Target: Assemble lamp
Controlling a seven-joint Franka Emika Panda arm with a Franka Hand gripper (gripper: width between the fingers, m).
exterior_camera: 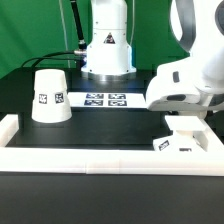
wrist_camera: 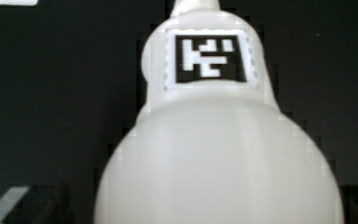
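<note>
While the arm's end effector (exterior_camera: 186, 116) hangs over the exterior view's right side of the black bench (exterior_camera: 120, 125), it is grasping the bulb (wrist_camera: 208, 150). Up close in the wrist view, the bulb fills almost half the picture. Its round white belly sits between the two dark fingers (wrist_camera: 12, 206), one on each side. Its thin neck points away from the camera and has a black-and-white tag (wrist_camera: 208, 58) on it. Right under the end effector, the small blocky base (exterior_camera: 184, 142) sits on the bench, just beside the long white rail (exterior_camera: 100, 162). I cannot tell if the bulb touches the base. The shade (exterior_camera: 50, 96) stands with its wide end down, well apart on the exterior view's left. The marker board (exterior_camera: 105, 99) lies flat between the shade and the end effector.
</note>
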